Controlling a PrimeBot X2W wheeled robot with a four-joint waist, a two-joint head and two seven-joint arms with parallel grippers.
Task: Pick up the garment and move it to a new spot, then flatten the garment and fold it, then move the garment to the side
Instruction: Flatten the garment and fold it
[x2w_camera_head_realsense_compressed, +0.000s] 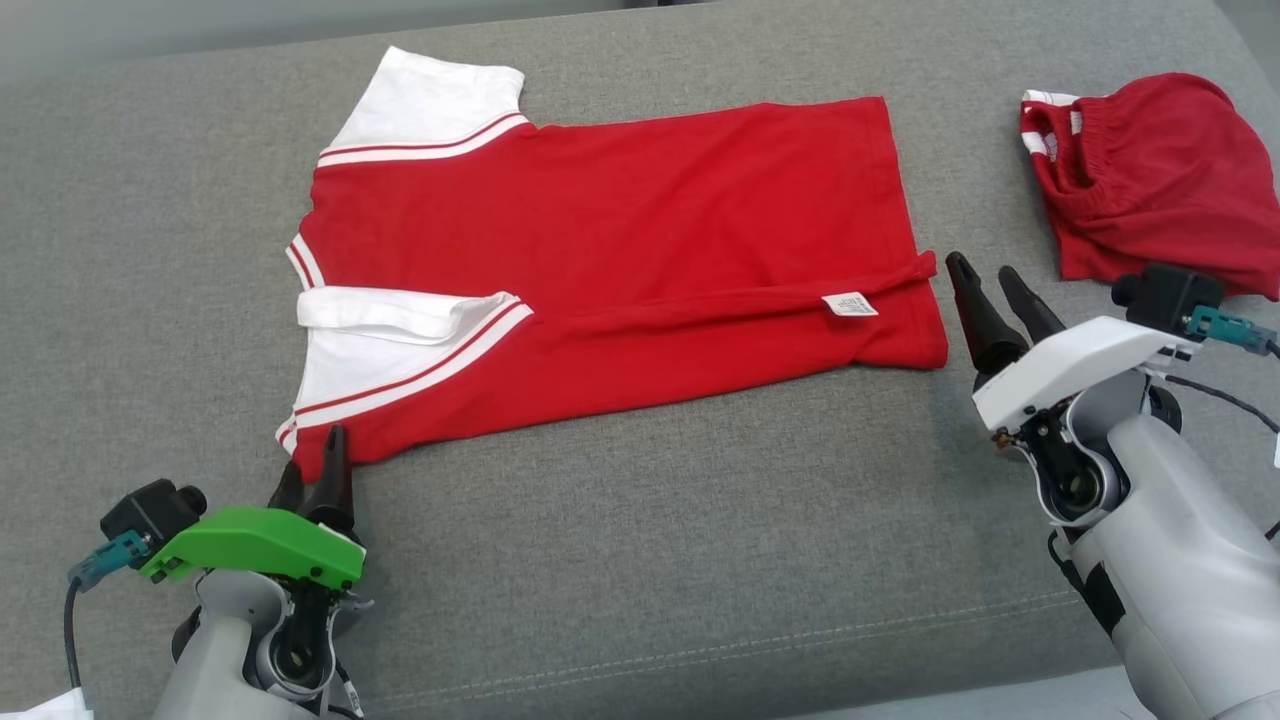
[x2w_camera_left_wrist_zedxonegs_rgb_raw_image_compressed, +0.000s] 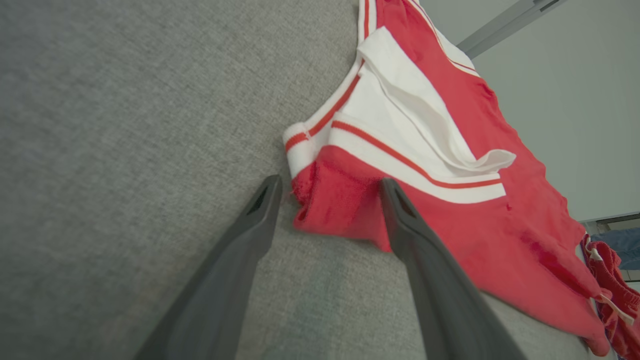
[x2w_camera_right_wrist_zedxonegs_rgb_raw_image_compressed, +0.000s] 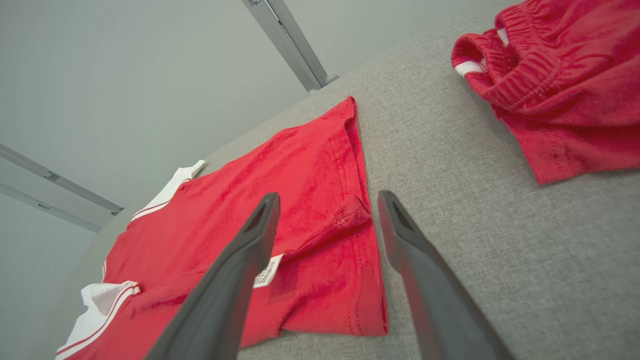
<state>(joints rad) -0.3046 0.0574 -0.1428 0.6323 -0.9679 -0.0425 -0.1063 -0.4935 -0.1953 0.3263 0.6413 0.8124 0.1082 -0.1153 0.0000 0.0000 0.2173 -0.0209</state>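
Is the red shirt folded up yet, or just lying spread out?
Partly folded: the red shirt lies flat, but its near edge is turned over onto the body, exposing the care label.

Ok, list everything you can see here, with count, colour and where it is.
T-shirt: one, red with white, red-striped sleeves, spread across the middle of the cushion.
Care label: one, white, on the T-shirt near its hem.
Shorts: one pair, red with white trim, bunched at the far right.
Cushion: one, grey fabric, under both garments.
Metal rails: at least two, grey, on the wall beyond the cushion.
Left end effector: one, dark fingers, green housing, open at the T-shirt's near left corner.
Right end effector: one, dark fingers, white housing, open just right of the hem.
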